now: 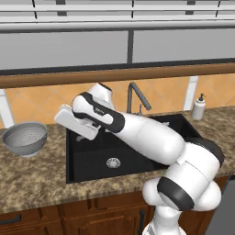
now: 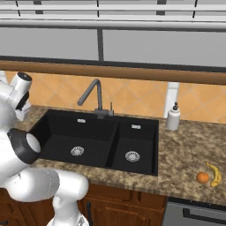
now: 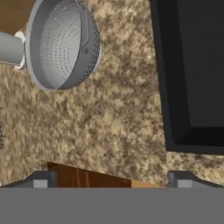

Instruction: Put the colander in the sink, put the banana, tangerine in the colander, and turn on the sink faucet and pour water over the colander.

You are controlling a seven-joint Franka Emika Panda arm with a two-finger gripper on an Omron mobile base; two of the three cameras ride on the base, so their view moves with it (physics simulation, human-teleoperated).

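Fingers (image 3: 111,178) spread wide, with nothing between them: the 2 dark tips rise at the lower left and lower right of the hand view, over bare speckled stone and a strip of brown cabinet wood. In the left base view the white hand sits at the left centre of the frame, over the left edge of the sink.

Largest is the surface (image 1: 36,176), a brown granite top that runs across the middle of both base views. Set into it is the sink (image 1: 87,160), black, with 2 basins and a round silver drain in each; in the right base view the large basin is on the left and the smaller one on the right. In the hand view, a corner of the sink fills the upper right.

Next comes the sink faucet (image 2: 93,95), dark grey, standing at the back rim of the sink, its bent neck pointing to the lower left in the right base view.

Then the colander (image 1: 25,138), silver-grey and pierced with holes, upright on the surface at the left edge of the left base view, apart from the sink. In the hand view it lies at the upper left.

A white soap bottle (image 2: 173,117) stands right of the sink.

Smallest, at the lower right of the right base view, are the banana (image 2: 216,174) and the tangerine (image 2: 202,177), side by side on the surface, well apart from the sink.
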